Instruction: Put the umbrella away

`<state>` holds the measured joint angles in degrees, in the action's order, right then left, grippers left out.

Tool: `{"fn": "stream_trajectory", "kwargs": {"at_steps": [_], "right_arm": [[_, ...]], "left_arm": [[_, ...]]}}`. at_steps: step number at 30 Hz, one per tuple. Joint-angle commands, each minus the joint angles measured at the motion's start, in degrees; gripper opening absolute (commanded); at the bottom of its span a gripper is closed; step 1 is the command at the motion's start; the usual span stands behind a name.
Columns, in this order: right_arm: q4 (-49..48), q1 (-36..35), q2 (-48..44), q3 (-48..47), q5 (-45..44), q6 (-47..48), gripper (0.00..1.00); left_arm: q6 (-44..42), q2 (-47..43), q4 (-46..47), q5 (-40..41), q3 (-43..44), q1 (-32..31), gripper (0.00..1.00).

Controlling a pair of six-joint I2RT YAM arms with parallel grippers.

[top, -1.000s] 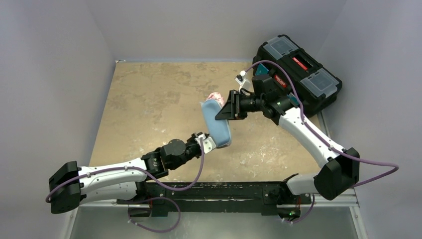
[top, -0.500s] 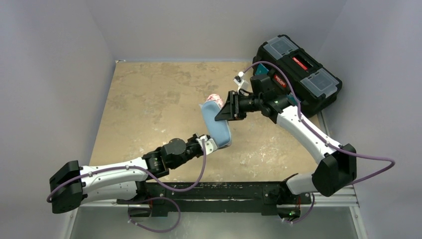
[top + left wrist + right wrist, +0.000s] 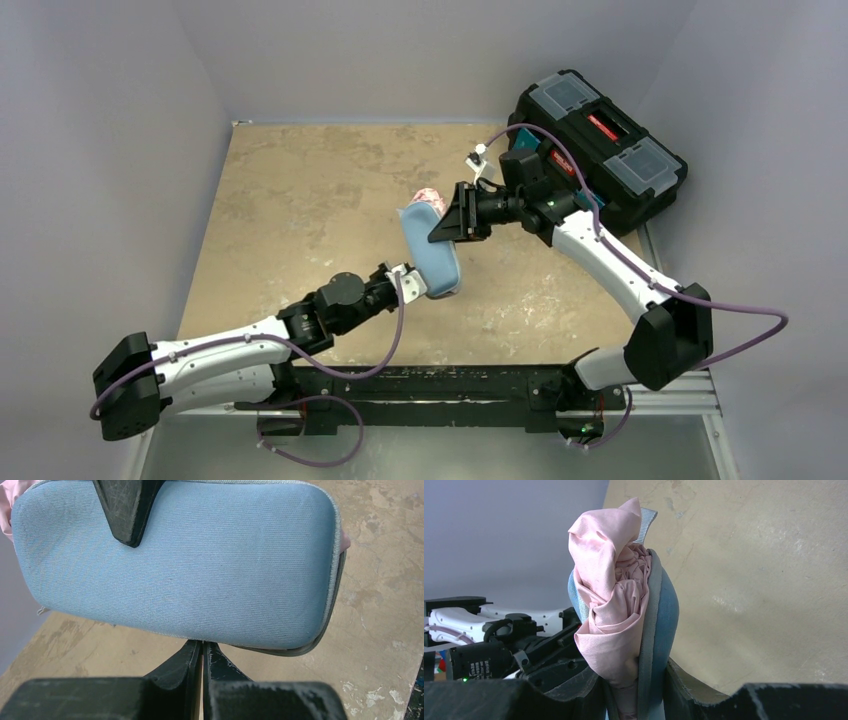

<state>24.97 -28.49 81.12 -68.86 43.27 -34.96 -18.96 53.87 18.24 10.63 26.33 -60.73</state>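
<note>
Grey walls (image 3: pixel 420 50), blotchy tan table (image 3: pixel 290 190): the right gripper (image 3: pixel 445 225) squeezes a soft blue case (image 3: pixel 175 565) with crumpled pink umbrella (image 3: pixel 609 605); left gripper (image 3: pixel 202 655) closed.

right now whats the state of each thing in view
umbrella, folded, pink fabric bulging out of the case's open edge
blue case, not closed, gaping around the umbrella
right tool, clamped across the blue case
left tool, shut, tips at the blue case's edge
toolbox, lid closed
</note>
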Motion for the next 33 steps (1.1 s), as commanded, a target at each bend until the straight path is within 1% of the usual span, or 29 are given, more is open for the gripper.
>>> {"fn": "stream_trajectory", "kwargs": {"at_steps": [1, 3, 6, 8, 11, 15, 17, 20, 23, 25, 28, 31, 33], "right_arm": [[-3.7, -0.2, -0.7, -0.4, -0.8, -1.7, 0.0], [-4.8, 0.2, 0.2, -1.8, -3.2, -2.8, 0.0], [-5.2, 2.5, 3.2, -5.4, -5.5, -2.9, 0.0], [-6.5, 3.6, 4.8, -8.4, -7.0, -4.1, 0.0], [-5.4, 4.0, 7.4, -13.5, -8.5, -4.1, 0.0], [-5.6, 4.0, 9.3, -15.6, -7.9, -3.7, 0.0], [-6.3, 4.0, 8.9, -14.0, -8.2, -4.1, 0.0], [-10.2, 3.9, 6.8, -8.8, -9.1, -6.7, 0.0], [-14.4, 3.6, 4.2, -2.5, -12.2, -9.1, 0.0], [-17.7, 2.9, 2.1, 1.5, -14.6, -11.3, 0.0], [-20.8, 1.3, -0.5, 6.6, -19.7, -13.5, 0.0], [-23.4, -0.4, -3.0, 11.1, -25.1, -15.6, 0.0], [-24.2, -1.3, -4.2, 13.4, -28.3, -16.3, 0.0]], "left_arm": [[1.4, -3.6, 4.5, -3.0, 0.0, 0.5, 0.0], [1.9, -5.4, 4.0, -4.5, -1.1, -0.9, 0.0], [3.7, -8.0, 0.5, -5.6, -1.8, -3.9, 0.0], [5.1, -8.3, -0.6, -5.9, -2.6, -6.2, 0.0], [6.8, -7.3, -1.3, -4.3, -3.6, -10.5, 0.0], [9.6, -5.7, 3.6, -3.1, -5.1, -12.2, 0.0], [10.7, -4.8, 5.1, -2.3, -4.5, -12.3, 0.0], [12.7, -2.9, 7.1, -0.3, -3.0, -12.3, 0.0], [17.6, -0.3, 10.3, 2.0, -1.2, -12.3, 0.0], [21.1, 1.4, 13.8, 0.4, -0.3, -12.3, 0.0], [25.3, 4.6, 16.6, -1.9, 2.8, -12.3, 0.0], [29.0, 6.8, 13.6, -2.7, 7.5, -12.3, 0.0], [31.2, 8.1, 13.5, -3.5, 9.3, -12.3, 0.0]]}}
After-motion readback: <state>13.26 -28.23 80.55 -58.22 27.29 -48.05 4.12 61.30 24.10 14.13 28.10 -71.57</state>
